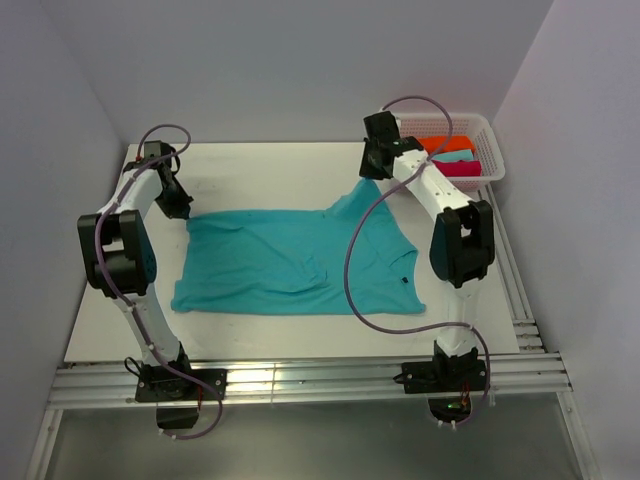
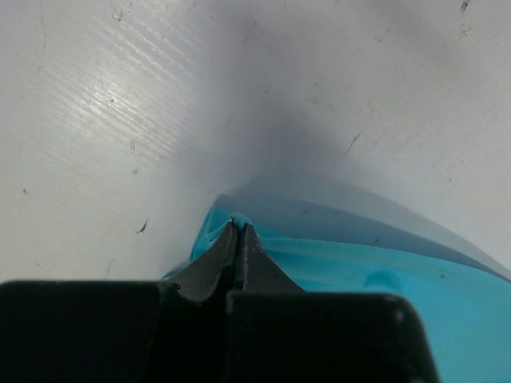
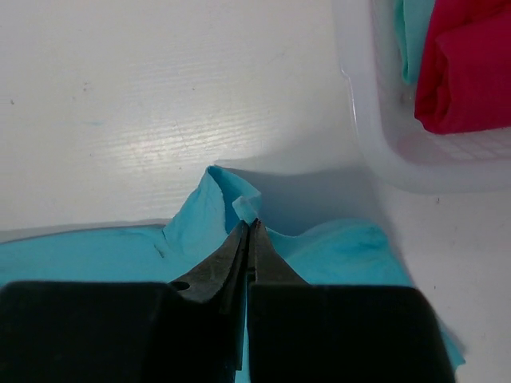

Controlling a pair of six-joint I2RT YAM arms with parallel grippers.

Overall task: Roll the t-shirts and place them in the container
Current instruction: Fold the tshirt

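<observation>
A teal t-shirt [image 1: 290, 262] lies spread on the white table, with a dark neck label [image 1: 404, 279] near its right edge. My left gripper [image 1: 183, 210] is shut on the shirt's far left corner [image 2: 231, 219]. My right gripper [image 1: 370, 172] is shut on the shirt's far right corner [image 3: 239, 203], which it lifts into a peak. Rolled shirts sit in the basket: orange [image 1: 446, 144], pale aqua [image 1: 455, 156] and magenta [image 1: 462, 168]. The magenta roll [image 3: 467, 68] also shows in the right wrist view.
The white mesh basket [image 1: 492, 150] stands at the far right corner, close behind the right gripper; its wall [image 3: 383, 152] shows in the right wrist view. White walls enclose the table. A metal rail [image 1: 300, 380] runs along the near edge.
</observation>
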